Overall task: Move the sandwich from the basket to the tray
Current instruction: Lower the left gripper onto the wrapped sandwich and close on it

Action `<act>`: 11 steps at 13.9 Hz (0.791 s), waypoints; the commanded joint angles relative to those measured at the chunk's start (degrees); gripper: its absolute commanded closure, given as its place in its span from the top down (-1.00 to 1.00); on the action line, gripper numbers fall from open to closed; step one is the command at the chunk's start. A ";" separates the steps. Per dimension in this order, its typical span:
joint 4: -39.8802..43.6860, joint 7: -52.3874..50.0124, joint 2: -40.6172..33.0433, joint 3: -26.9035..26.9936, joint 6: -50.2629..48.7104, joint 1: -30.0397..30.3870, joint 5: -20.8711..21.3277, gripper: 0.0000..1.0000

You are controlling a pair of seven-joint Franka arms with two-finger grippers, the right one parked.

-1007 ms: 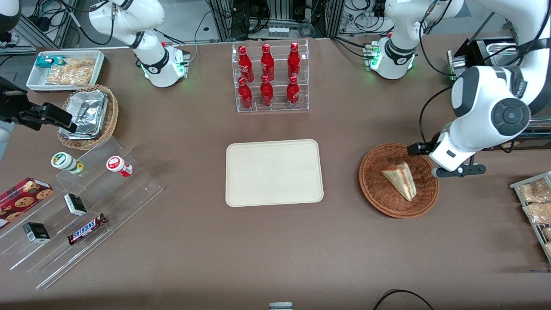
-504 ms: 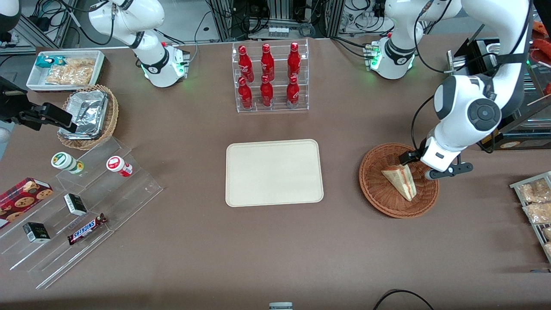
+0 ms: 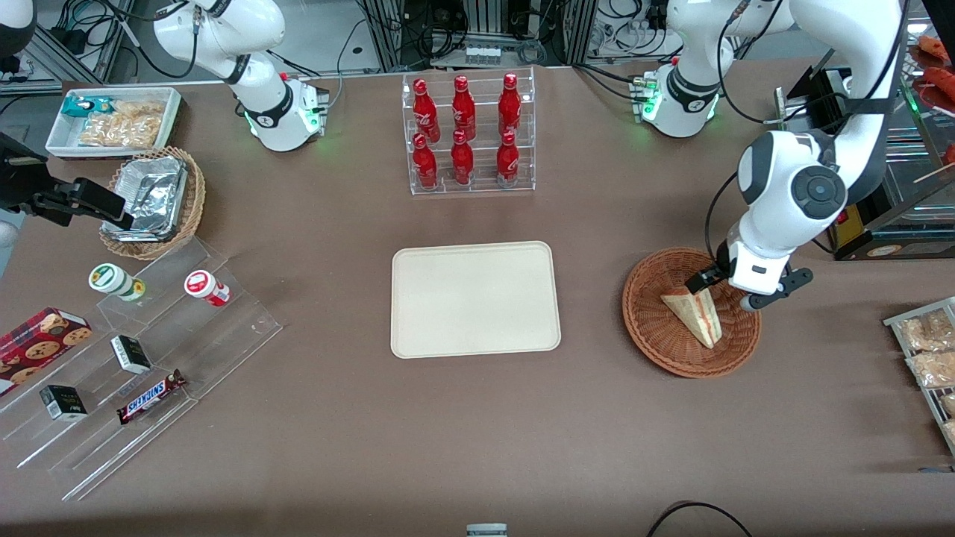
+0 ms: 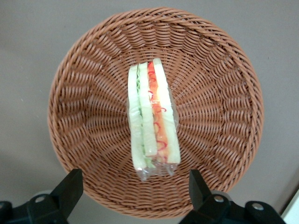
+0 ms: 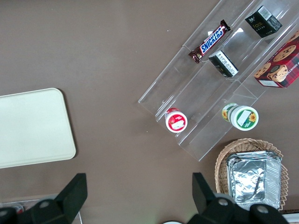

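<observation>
Sandwich (image 4: pixel 153 116) sits ungrasped in basket (image 4: pixel 88 70), gripper (image 4: pixel 133 189) spread wide above it, tray (image 3: pixel 474 298) bare.

Bright, even light; perhaps slightly soft.

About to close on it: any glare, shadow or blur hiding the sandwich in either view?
Left wrist view: sandwich sharp, evenly lit, slight sheen on its wrap; open tool hangs over the basket rim. Front view: sandwich clear, its end farther from the camera covered by the arm, not by shadow.
</observation>
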 commanded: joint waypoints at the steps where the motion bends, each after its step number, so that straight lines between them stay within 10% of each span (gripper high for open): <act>1: -1.05 -4.04 0.06 0.04 2.33 -0.50 0.40 1.00; 11: -0.53 -11.25 4.97 0.12 6.64 -0.32 -0.04 1.00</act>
